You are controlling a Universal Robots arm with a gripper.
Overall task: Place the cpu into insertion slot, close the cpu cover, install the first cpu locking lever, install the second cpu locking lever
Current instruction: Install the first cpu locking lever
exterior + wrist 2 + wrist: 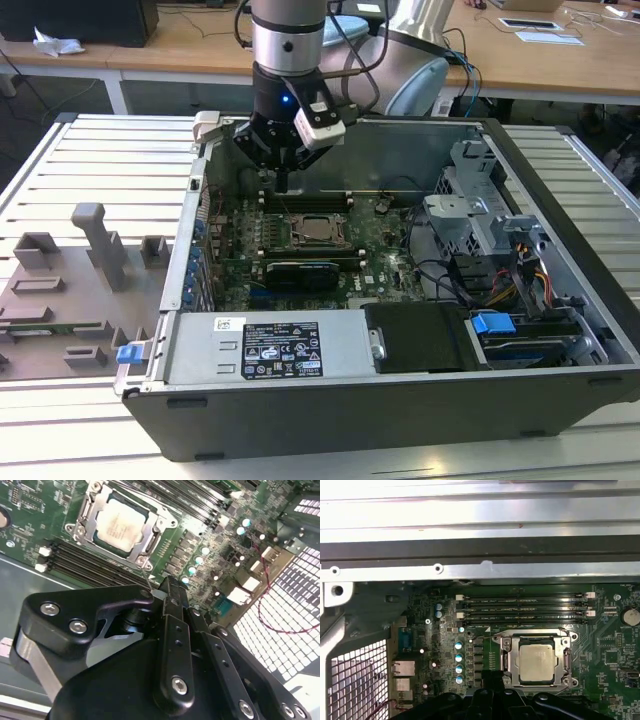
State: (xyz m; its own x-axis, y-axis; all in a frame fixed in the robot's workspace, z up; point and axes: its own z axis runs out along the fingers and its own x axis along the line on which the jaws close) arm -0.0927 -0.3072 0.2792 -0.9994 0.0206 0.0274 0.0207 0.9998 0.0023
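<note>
Pincer (283, 183) is clenched, tips pressed together with nothing clearly between them. It hangs tip-down inside the open computer case (400, 400), just above the green board (385, 250). Chip (315, 232) sits flat in the socket (80, 529), roughly 5 o'clock from the tips in the exterior view, near but apart. Cover frame (512, 660) looks folded down over the chip, whose metal top shows through the window. Thin wire lever (482, 638) sticks out past a socket corner. In the second wrist view its free end runs right up to the tips; can't tell if it touches. My read: chip and cover done, this lever unlatched. Its long axis follows the socket edge beside the memory slots (520, 607). The chip is square, so no axis matters there. Room: open above the socket, row of capacitors (459, 662) just beside it, case wall at 12 o'clock. Case lies on a slatted counter (100, 160), grey fixture board (60, 300) at 9 o'clock.
</note>
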